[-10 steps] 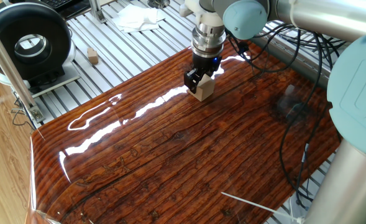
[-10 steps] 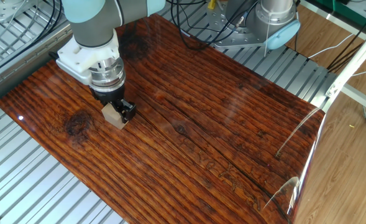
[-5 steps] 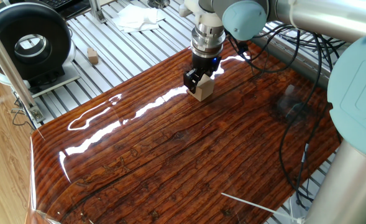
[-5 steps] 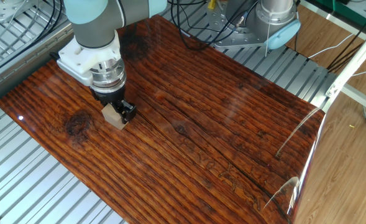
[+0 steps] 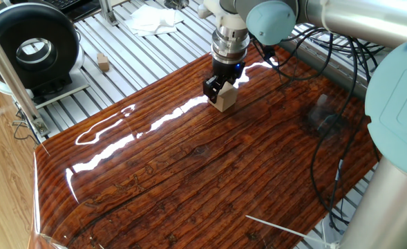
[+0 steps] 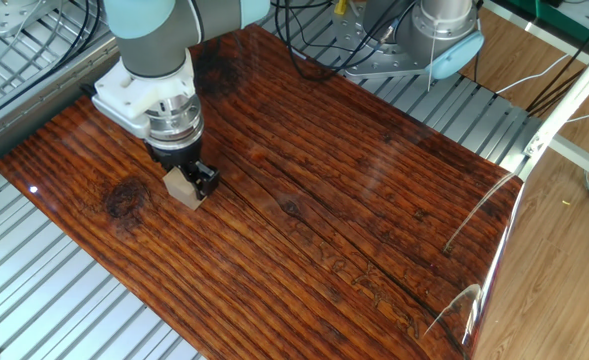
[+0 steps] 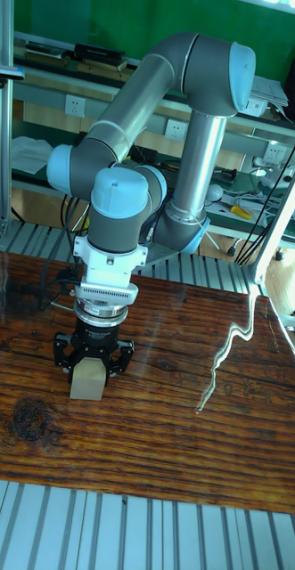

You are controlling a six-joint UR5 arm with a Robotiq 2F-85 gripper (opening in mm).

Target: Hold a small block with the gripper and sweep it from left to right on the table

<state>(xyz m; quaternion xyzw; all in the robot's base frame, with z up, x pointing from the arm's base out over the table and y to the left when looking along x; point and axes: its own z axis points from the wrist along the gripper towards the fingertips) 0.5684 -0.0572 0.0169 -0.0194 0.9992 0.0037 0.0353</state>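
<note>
A pale beige small block (image 5: 224, 101) (image 6: 183, 186) (image 7: 86, 379) rests on the glossy reddish-brown table (image 5: 189, 180) (image 6: 354, 230) (image 7: 165, 419). My black gripper (image 5: 219, 92) (image 6: 187, 180) (image 7: 90, 361) is shut on the small block, one prong on each side, pointing straight down from the silver wrist with the silver ring. In one fixed view the block sits near the table's far edge. In the tall fixed view it is at the left part of the board.
A tiny brownish block (image 5: 103, 63) lies on the ribbed aluminium slats (image 5: 120, 55) beyond the board. A black round device (image 5: 30, 48) and white cloth (image 5: 151, 19) stand at the back. Cables (image 5: 327, 104) hang by the arm base. A clear panel (image 6: 494, 220) borders the board.
The gripper and block are in the same place as before. Nothing differs.
</note>
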